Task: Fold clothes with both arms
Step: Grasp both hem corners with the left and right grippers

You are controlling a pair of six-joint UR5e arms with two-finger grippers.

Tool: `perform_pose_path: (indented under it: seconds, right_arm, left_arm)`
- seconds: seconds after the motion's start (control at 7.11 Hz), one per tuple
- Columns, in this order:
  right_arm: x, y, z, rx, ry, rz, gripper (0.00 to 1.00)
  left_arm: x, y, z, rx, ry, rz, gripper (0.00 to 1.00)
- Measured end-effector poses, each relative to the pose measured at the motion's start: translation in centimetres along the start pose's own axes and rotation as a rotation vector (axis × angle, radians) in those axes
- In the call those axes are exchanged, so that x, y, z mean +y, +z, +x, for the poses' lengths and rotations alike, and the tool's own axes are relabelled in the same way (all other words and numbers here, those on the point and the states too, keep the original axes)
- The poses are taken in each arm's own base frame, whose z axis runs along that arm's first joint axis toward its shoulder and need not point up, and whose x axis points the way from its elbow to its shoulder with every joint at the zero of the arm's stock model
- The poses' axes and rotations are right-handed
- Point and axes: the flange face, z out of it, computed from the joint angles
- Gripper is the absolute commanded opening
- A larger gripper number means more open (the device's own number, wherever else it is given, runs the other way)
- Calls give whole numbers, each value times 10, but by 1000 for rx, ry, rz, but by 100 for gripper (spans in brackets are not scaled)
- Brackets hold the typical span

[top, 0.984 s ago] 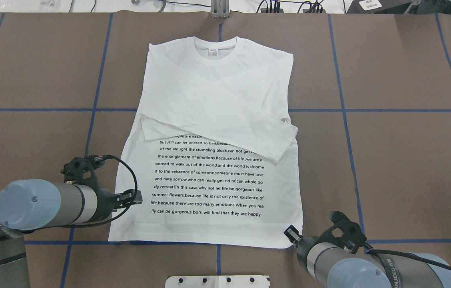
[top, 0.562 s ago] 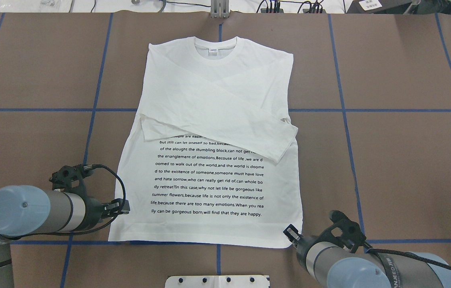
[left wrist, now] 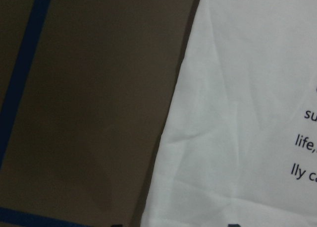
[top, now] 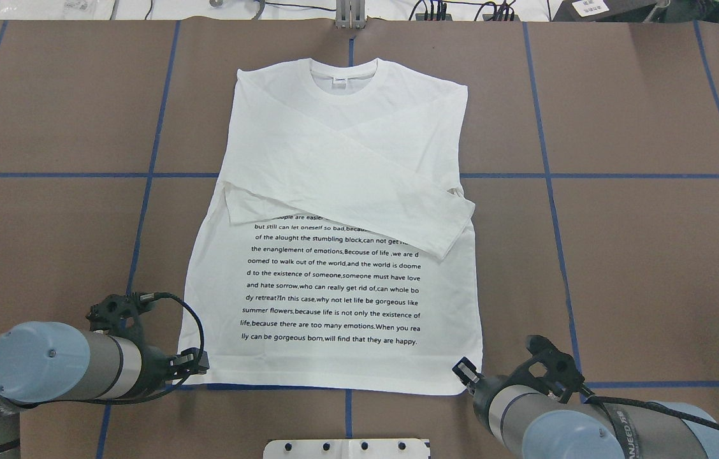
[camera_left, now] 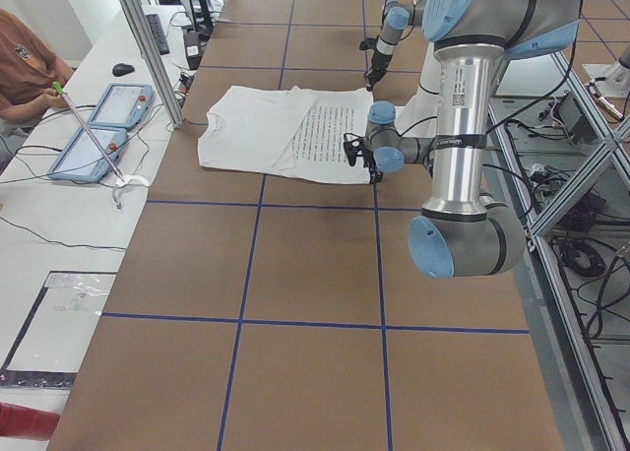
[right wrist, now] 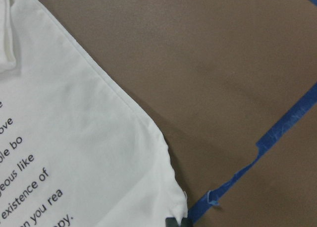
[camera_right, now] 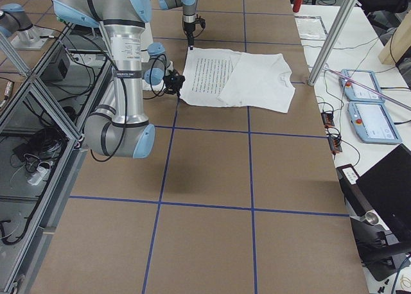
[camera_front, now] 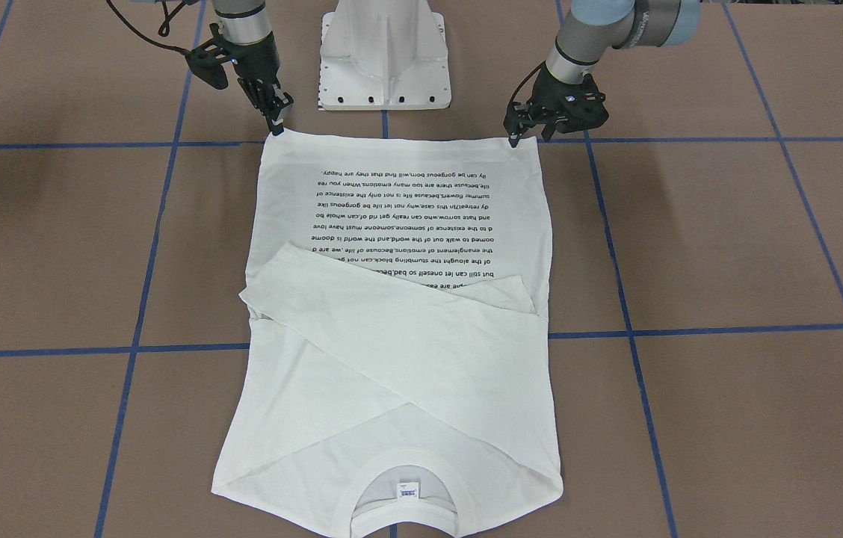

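Item: a white long-sleeved T-shirt is being presented flat and print-side up on the brown table, with both sleeves crossed over the chest.
Position: the shirt is being kept at the table's middle, its hem lying along the blue tape line nearest the robot and its collar at the far end.
Long axis: it is being run straight away from the robot, hem to collar.
Left gripper: it is being held low at the hem's left corner. In the left wrist view two dark tips are showing apart, so the fingers are being read as spread, nothing pinched.
Right gripper: it is being held low at the hem's right corner, right at the cloth edge. The fingers are pinching cloth.
Deciding relation: each hem corner is being matched by its own arm, neither one nearer, and the rest of the shirt is lying forward of both grippers.
Step judged: the left hem corner is probably being lined up for a grasp, the right one being already pinched, both to be carried toward the collar.
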Motion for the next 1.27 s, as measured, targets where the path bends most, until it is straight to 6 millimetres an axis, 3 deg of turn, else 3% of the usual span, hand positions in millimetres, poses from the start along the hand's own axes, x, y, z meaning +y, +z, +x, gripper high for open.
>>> perform_pose_path:
  seconds: [0.28, 0.42, 0.98, 1.27]
  right_arm:
    - [0, -1, 0, -2, 0, -2, 0]
    - [0, -2, -1, -3, 1, -3, 0]
    - [2, -3, -3, -6, 2, -7, 0]
    - [-1, -10, -3, -10, 2, -12, 0]
  left_arm:
    - [1, 3, -2, -6, -2, -1, 5]
    - [1, 3, -2, -9, -2, -1, 0]
    - [2, 1, -4, -10, -4, -11, 0]
    - [14, -20, 6, 18, 2, -88, 0]
